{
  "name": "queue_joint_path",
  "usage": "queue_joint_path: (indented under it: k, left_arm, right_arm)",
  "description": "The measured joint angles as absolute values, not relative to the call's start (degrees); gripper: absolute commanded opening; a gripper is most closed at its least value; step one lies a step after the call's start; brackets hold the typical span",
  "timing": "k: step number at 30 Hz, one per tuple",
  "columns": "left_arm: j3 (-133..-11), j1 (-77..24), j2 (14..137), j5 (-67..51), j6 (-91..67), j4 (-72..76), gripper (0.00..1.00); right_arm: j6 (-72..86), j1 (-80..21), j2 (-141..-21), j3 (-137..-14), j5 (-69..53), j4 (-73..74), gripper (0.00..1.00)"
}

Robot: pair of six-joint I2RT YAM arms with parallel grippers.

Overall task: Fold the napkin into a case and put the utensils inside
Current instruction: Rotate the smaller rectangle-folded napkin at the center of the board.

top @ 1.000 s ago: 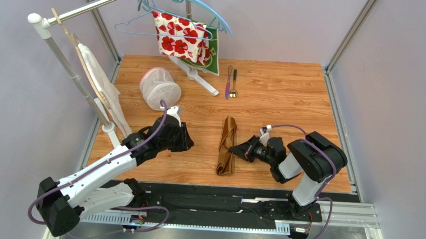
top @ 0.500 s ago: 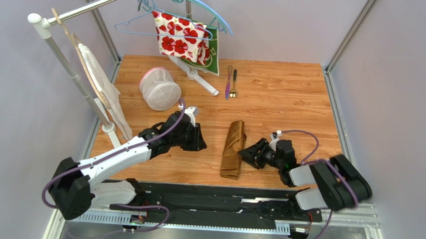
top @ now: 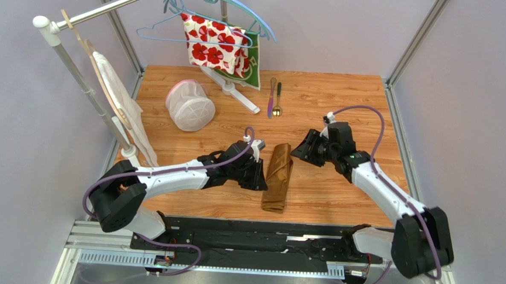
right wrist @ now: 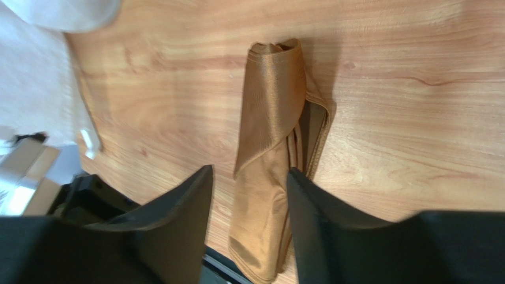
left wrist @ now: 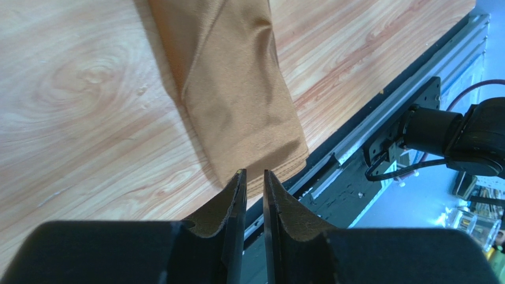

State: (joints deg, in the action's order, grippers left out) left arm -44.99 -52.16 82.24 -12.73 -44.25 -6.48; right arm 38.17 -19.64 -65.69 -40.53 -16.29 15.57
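**Case folded, utensils not yet in**

The napkin lies in the middle of the bench as a narrow case, its length running from the near edge toward the far one. From my right wrist I can see stacked layers of the cloth gaping a little along its right side near the far end. My left jaws sit low, just beside the case's left flank, with only a thin slit between them and nothing in it. My right jaws hover off its far right corner, well apart and empty. The knife and spoon lie side by side toward the far edge, well apart from the case.

I judge this satin light, limp and slippery, so any drag could slide the folds open. I would pinch only the top layer at that gaping edge to lift a mouth, steadying the body with the other jaws. The utensils look thin and stiff, lying flat on the wood. I would take each across the handle and expect it to skid.
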Motion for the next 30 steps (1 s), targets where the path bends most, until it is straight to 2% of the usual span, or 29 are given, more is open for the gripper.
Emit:
queue_joint_path:
  k: [3,12,17,23,30]
  left_arm:
    - [-44.99,-53.52,83.2,-12.47,-45.74,-4.95,0.22]
    - [-44.99,-54.39,83.61,-10.83,-47.88,-3.44,0.21]
    - [-44.97,-54.39,83.61,-10.41,-47.97,-3.42,0.21]
    - [-45.15,-54.87,84.88,-11.62,-47.62,-2.68,0.27]
    - [-48.07,-57.8,90.35,-13.76,-47.2,-1.72,0.27]
  right_arm:
    - [36.05,-20.53,-73.3,-44.31,-18.55,17.45,0.33]
    - [34.37,-24.77,-87.7,-51.33,-24.8,15.14,0.28]
    - [33.32,-24.86,-93.54,-52.51,-26.33,14.04,0.27]
    - [30.65,-21.87,-95.72,-52.51,-27.05,13.85,0.28]
    - [27.64,-18.04,-97.49,-52.42,-28.32,12.51,0.28]
